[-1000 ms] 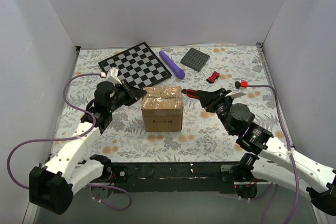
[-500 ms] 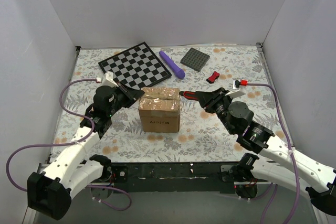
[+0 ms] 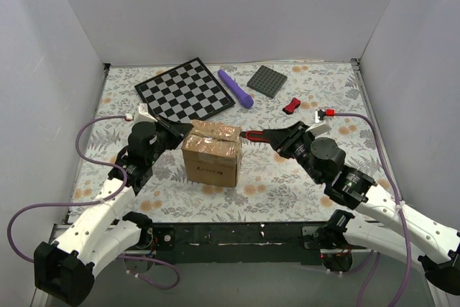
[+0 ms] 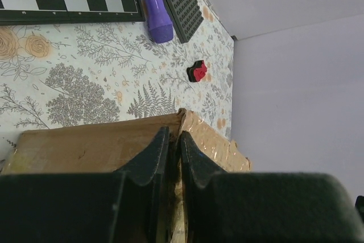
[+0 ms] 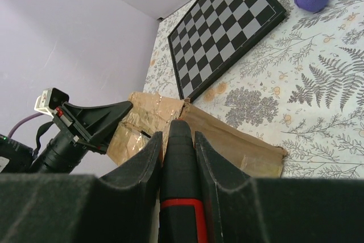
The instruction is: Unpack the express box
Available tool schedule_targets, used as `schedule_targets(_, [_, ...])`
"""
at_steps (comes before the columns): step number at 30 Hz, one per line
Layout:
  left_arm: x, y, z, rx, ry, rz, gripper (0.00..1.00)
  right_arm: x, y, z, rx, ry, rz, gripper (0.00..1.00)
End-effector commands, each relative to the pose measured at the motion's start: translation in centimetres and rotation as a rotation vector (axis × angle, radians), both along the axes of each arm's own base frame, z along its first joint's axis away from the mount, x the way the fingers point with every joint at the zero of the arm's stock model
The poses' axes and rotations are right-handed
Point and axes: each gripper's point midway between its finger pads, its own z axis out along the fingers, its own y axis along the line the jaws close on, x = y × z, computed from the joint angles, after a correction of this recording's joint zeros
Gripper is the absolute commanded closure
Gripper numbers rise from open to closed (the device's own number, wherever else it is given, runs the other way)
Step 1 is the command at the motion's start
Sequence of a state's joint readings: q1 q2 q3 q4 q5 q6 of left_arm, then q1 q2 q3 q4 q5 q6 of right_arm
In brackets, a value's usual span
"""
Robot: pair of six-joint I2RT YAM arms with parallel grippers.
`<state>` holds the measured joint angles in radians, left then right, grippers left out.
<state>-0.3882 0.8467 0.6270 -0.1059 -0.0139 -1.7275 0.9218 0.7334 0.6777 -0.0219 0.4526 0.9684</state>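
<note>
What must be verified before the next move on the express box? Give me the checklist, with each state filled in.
1. Right gripper clamped on the black-and-red tool: ok.
2. Tool tip at the taped top of the express box: ok; contact: cannot tell.
3. Left gripper shut at the box's top: ok.
4. Flaps opened: not ok, both closed.
5. Box flat on the table: ok.

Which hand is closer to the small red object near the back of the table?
The right hand: it is just in front of the small red object. The left hand is far to its left, beyond the express box.
</note>
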Motion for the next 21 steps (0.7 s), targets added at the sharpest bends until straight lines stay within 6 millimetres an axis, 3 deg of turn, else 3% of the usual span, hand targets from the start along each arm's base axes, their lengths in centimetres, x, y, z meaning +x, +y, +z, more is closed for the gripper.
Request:
schedule_targets(1, [0.7,1.6,0.3,-0.015,-0.003,0.115,1.0,-1.8,2.4,1.5,0.056,0.027,0.144,0.99])
schedule_targets(5, [0.6,1.5,0.0,-0.013,0.006,0.115,1.0,-2.1,3.3,0.2,0.03,0.061,0.185,0.99])
schedule_targets(16, [0.5,2.1,-0.1,-0.025,0.001,0.161,1.0,-3.3,4.8,0.4,0.062,0.097,0.277,0.99])
schedule_targets(21, [0.4,2.2,-0.4,-0.025,0.003,0.169,1.0,-3.6,5.8,-1.0,0.052,0.144,0.315,0.99])
